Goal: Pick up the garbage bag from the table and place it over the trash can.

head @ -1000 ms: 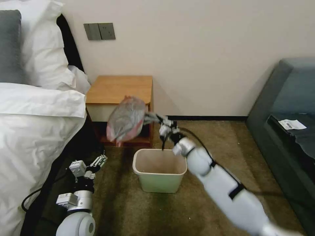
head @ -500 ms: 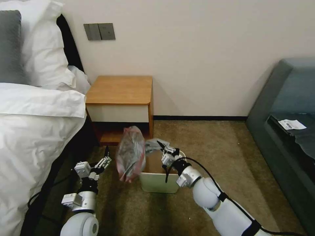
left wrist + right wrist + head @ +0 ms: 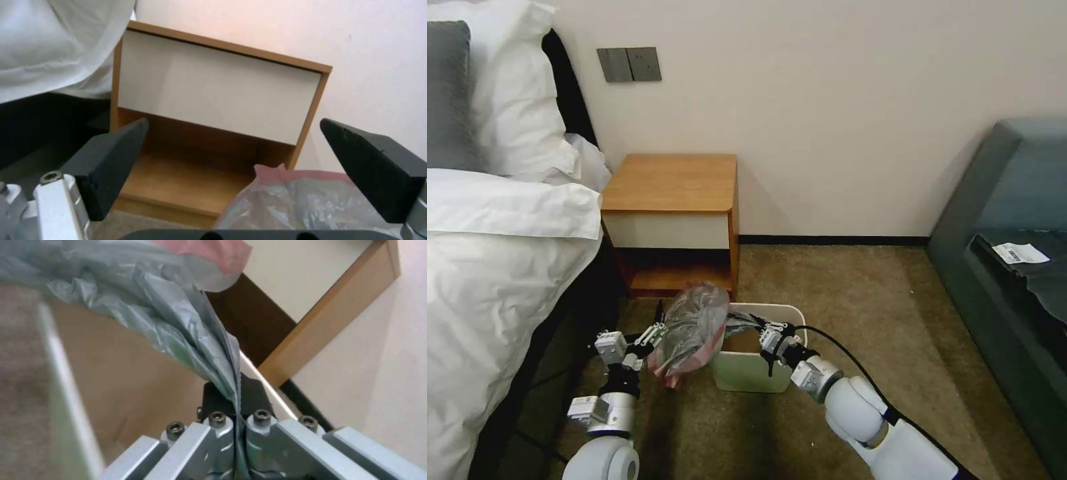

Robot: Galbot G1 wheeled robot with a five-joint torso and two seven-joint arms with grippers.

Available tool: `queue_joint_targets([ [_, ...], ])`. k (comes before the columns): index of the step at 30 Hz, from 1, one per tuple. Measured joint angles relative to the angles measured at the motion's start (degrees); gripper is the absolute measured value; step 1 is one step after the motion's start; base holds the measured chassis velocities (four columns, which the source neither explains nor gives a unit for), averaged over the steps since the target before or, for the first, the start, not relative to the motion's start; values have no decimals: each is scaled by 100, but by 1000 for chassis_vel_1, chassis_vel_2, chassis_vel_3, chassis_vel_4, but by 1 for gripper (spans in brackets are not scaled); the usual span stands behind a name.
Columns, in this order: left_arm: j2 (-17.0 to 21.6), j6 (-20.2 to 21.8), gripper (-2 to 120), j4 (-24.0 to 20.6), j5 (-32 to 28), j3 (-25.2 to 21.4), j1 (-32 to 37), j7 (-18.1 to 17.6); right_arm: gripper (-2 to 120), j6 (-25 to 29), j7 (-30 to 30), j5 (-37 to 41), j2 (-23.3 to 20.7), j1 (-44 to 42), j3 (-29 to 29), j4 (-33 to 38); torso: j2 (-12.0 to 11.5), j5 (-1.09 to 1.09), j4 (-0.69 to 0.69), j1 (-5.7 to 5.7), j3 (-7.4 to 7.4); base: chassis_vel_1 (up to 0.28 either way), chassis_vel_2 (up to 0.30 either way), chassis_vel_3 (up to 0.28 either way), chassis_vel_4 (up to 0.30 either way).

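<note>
- The right gripper point(image 3: 758, 325) hangs low over the trash can point(image 3: 790, 312), its jaws clenched on one bunched corner of the garbage bag point(image 3: 694, 327); the right wrist view shows the grey plastic point(image 3: 178, 326) pinched flat between the two pads, so the bag cannot slip free.
- The bag is off the table point(image 3: 670, 181) and in the air. Most of it balloons out past the can's left rim toward the bed side — it is held by one edge only, so it droops rather than opening over the mouth.
- The left gripper point(image 3: 657, 325) sits just beside the hanging bag, jaws released and spread wide. In the left wrist view the two dark fingers point(image 3: 111, 163) frame the bag's pink-edged top point(image 3: 302, 200), apparently lined up to take a second edge.
- A second hold looks needed — stretching the opening over the rolled rim takes two grips.
- The can stands on the carpet in front of the nightstand's open shelf.
</note>
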Motion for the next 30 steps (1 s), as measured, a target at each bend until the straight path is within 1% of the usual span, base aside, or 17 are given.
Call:
queue_joint_targets([
  [2,20,48,97,-49,1,23,-1,-3,9,-61,-52,118,-97,10,-4,73,0,0,0,0,0,0,0,0,0],
  [3,20,48,97,-49,1,23,-1,-3,9,-61,-52,118,-97,10,-4,73,0,0,0,0,0,0,0,0,0],
  [5,84,200,97,-130,-28,79,21,-23,19,-182,-141,314,-191,72,-4,161,0,0,0,0,0,0,0,0,0],
  [7,126,337,97,-193,-74,105,42,-35,22,-252,-149,420,-229,108,-9,202,0,0,0,0,0,0,0,0,0],
  [9,320,883,97,-424,-259,155,141,-53,33,-520,-215,710,-339,234,-21,303,0,0,0,0,0,0,0,0,0],
  [10,320,883,97,-424,-259,155,141,-53,33,-520,-215,710,-339,234,-21,303,0,0,0,0,0,0,0,0,0],
  [12,503,1154,98,-549,-316,103,192,-41,43,-736,-315,973,-461,332,-6,385,0,0,1,0,0,0,0,0,0],
  [13,503,1154,98,-549,-316,103,192,-41,43,-736,-315,973,-461,332,-6,385,0,0,1,0,0,0,0,0,0],
  [14,583,1267,98,-597,-373,48,206,-38,48,-826,-371,1110,-526,345,37,444,0,0,0,0,0,0,0,0,0],
  [17,807,1691,98,-758,-855,-15,238,-59,63,-957,-559,1365,-728,352,197,570,0,-1,0,0,0,0,0,0,0],
  [19,807,1691,98,-758,-855,-15,238,-59,63,-957,-559,1365,-728,352,197,570,0,-1,0,0,0,0,0,0,0],
  [21,978,2047,98,-816,-1219,32,249,-71,77,-963,-531,1495,-846,314,266,601,0,0,0,0,0,0,0,0,0],
  [22,978,2047,98,-816,-1219,32,249,-71,77,-963,-531,1495,-846,314,266,601,0,0,0,0,0,0,0,0,0],
  [25,1218,2238,98,-739,-1424,131,161,-42,92,-985,-527,1580,-990,128,469,707,0,1,0,0,0,0,0,0,0],
  [26,1218,2238,98,-739,-1424,131,161,-42,92,-985,-527,1580,-990,128,469,707,0,1,0,0,0,0,0,0,0],
  [28,1299,2248,98,-692,-1439,178,124,-39,99,-937,-578,1575,-1129,-3,630,773,0,0,0,0,0,0,0,0,0],
  [30,1309,2249,98,-686,-1440,190,119,-38,99,-928,-585,1577,-1155,-25,659,787,0,0,-1,0,0,0,0,0,0],
])
